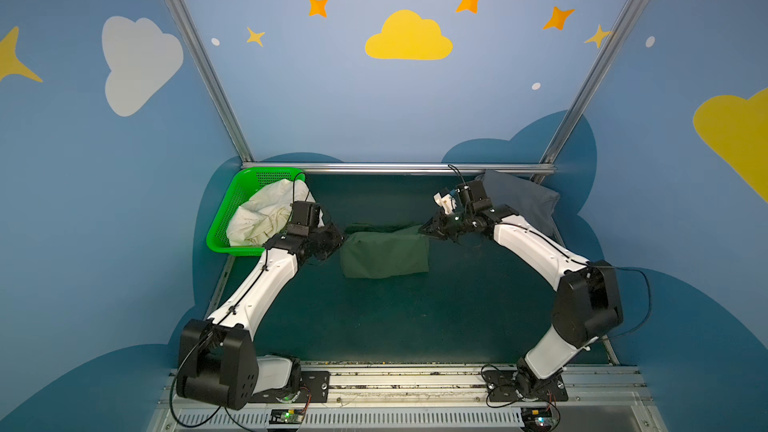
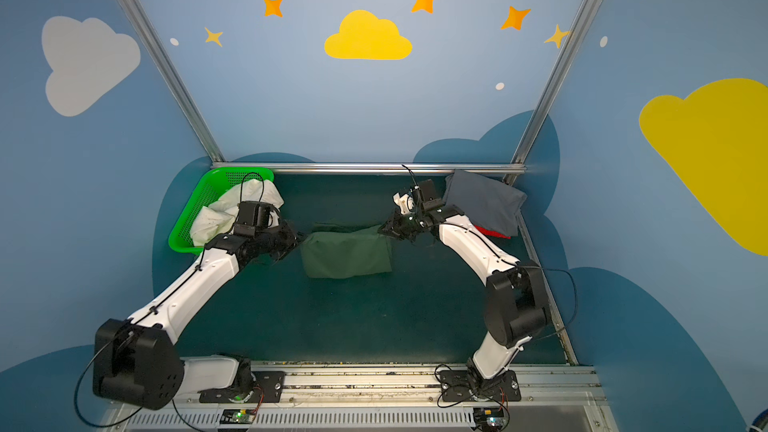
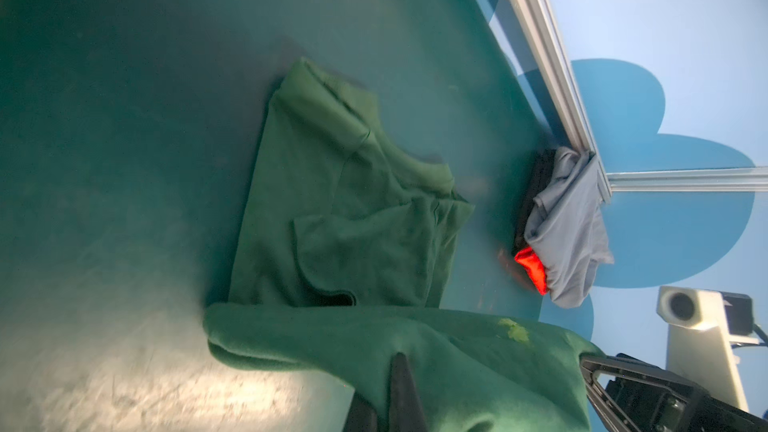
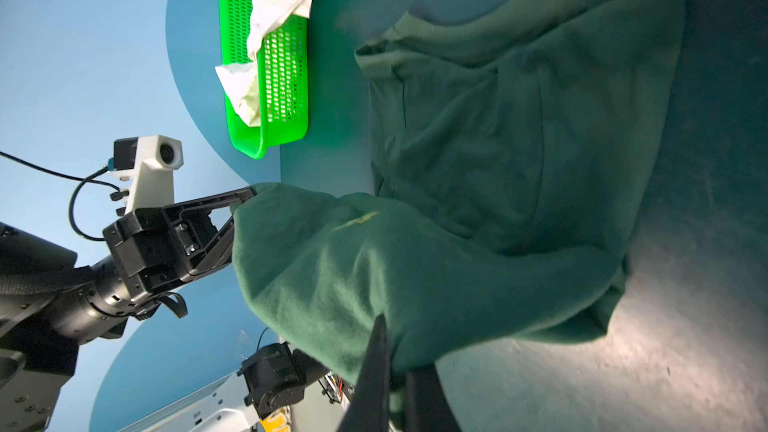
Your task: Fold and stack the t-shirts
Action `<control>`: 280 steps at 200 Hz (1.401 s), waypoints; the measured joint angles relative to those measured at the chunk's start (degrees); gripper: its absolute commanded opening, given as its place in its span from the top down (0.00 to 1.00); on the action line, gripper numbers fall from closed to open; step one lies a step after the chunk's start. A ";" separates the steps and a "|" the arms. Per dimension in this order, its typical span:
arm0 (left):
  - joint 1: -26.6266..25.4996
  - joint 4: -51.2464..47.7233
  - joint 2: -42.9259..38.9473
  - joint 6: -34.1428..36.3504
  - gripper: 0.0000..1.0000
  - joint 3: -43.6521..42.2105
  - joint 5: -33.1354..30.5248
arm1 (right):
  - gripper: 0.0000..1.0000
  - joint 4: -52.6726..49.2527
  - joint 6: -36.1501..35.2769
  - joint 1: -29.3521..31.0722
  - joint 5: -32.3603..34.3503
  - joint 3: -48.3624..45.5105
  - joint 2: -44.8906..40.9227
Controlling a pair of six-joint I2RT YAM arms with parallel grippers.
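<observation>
My left gripper (image 1: 342,238) and right gripper (image 1: 420,230) were clamped on the dark green t-shirt (image 1: 384,257) mid-table; the grey t-shirt (image 1: 519,201) at far right hid most of the red t-shirt (image 2: 492,232).

Blue walls (image 1: 332,89) all round: yellow cloud (image 1: 408,37) at 12 o'clock, white cloud (image 1: 137,62) at 10, orange stars (image 1: 318,6), pale dots. Aluminium frame posts (image 1: 198,60) rise from a back rail (image 1: 399,168). Dark teal worktop mat (image 1: 395,317) in the middle. Slotted metal panel (image 1: 374,417) at 6. Soft, even light.
</observation>
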 measured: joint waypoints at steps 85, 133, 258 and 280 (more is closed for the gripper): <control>2.47 0.42 17.88 0.07 0.97 13.33 1.03 | 1.00 -3.63 -1.18 -3.72 -4.74 17.94 15.80; 3.48 -0.09 28.13 0.07 0.97 22.93 2.73 | 1.00 -7.56 -2.01 -5.14 -5.38 28.00 25.11; 6.95 -1.25 45.46 5.81 0.00 40.94 -2.69 | 0.10 -11.89 -4.52 -9.53 -0.15 44.46 38.01; 7.08 -0.98 44.02 7.37 0.00 39.65 -4.44 | 0.10 -12.46 -6.69 -10.16 3.02 42.03 36.76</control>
